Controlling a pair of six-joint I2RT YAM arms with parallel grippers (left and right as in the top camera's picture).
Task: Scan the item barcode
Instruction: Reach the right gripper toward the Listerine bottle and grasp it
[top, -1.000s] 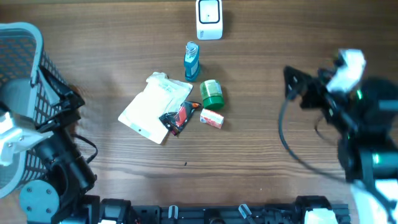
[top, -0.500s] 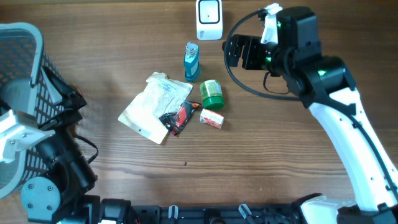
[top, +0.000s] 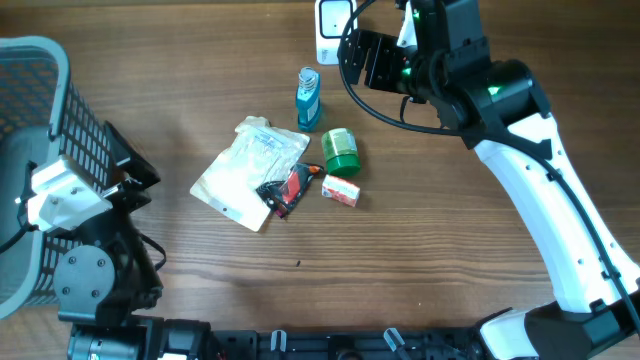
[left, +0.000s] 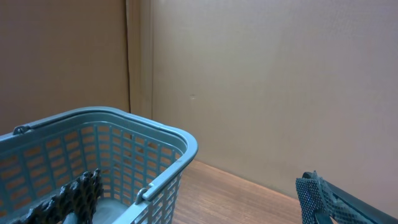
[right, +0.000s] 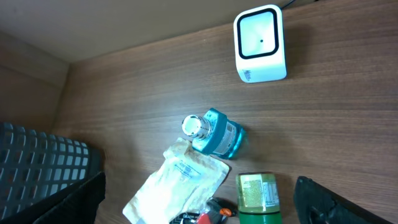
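Wooden table (top: 200, 80), bottle (top: 309, 98), jar (top: 341, 151), pouch (top: 250, 172) and box (top: 341, 190) clustered mid-table, scanner (top: 335, 28) beyond, right tool (top: 362, 62) open, empty, beside scanner, left tool (top: 125, 172) open by basket (top: 40, 60)

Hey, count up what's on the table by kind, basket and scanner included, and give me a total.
Bottle: 1
Jar: 1
Pouch: 1
Packet: 1
Small box: 1
Scanner: 1
Basket: 1
Total: 7
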